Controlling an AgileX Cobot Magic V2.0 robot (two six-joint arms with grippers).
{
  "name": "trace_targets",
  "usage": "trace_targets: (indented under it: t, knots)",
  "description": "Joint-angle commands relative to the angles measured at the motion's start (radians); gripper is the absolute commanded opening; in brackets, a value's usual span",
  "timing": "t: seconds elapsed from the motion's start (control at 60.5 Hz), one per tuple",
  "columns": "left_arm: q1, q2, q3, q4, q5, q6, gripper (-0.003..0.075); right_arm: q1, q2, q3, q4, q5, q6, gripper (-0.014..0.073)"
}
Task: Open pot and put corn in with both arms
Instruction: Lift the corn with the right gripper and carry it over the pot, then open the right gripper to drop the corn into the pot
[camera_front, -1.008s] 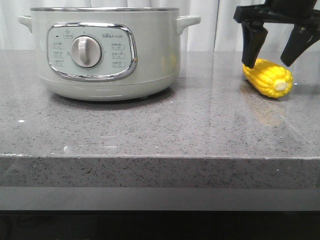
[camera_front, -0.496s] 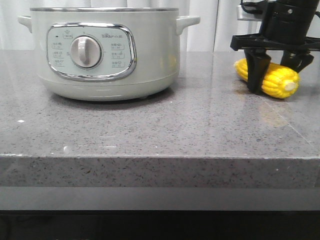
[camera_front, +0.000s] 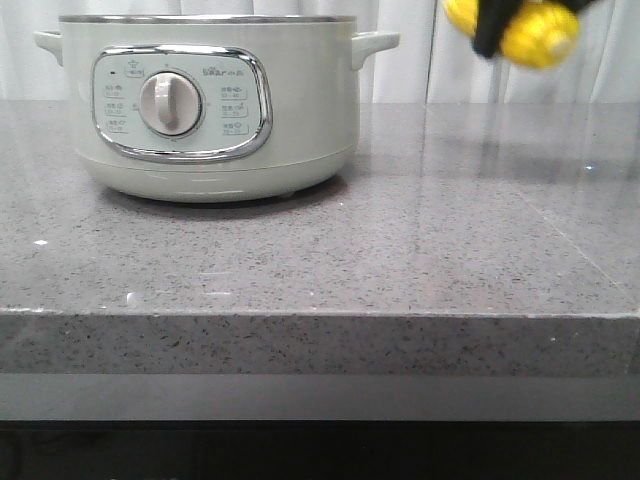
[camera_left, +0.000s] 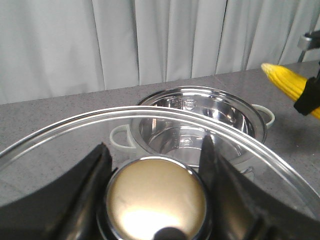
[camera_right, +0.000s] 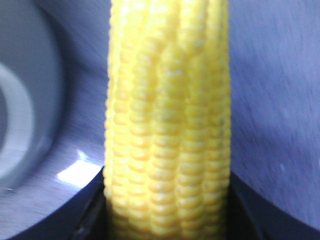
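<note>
The pot (camera_front: 205, 105) stands on the grey speckled bench (camera_front: 400, 260), toward its left side in the front view, with the control panel and its dial (camera_front: 168, 103) facing the camera. The pot has no cover on it: the left wrist view looks down into the bare, shiny metal inside (camera_left: 200, 125).

The left gripper (camera_left: 155, 175) is closed on the round metal knob (camera_left: 156, 197) of a glass lid (camera_left: 60, 150), one dark finger pressed to each side of the knob. It holds the lid up in the air above the bench, on the camera's side of the open pot.

The right gripper (camera_front: 515, 20) is closed on the corn (camera_front: 540, 32). One dark finger (camera_front: 488, 28) crosses the front of the cob, and the right wrist view shows the yellow kernel rows (camera_right: 167, 125) filling the space between the two fingers. The corn is in the air, clear of the bench, high at the upper right of the front view. It hangs to the right of the pot, above the level of the pot's rim (camera_front: 205, 18). In the left wrist view the cob's end (camera_left: 287, 80) shows beside and above the open pot, not over its opening.
</note>
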Motion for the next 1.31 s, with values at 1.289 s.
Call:
trace_targets:
  t: [1.289]
  knots:
    - [0.003, -0.003, -0.036, 0.004, -0.16, -0.011, 0.0229, 0.366, 0.105, -0.21, 0.029, -0.226, -0.116, 0.055]
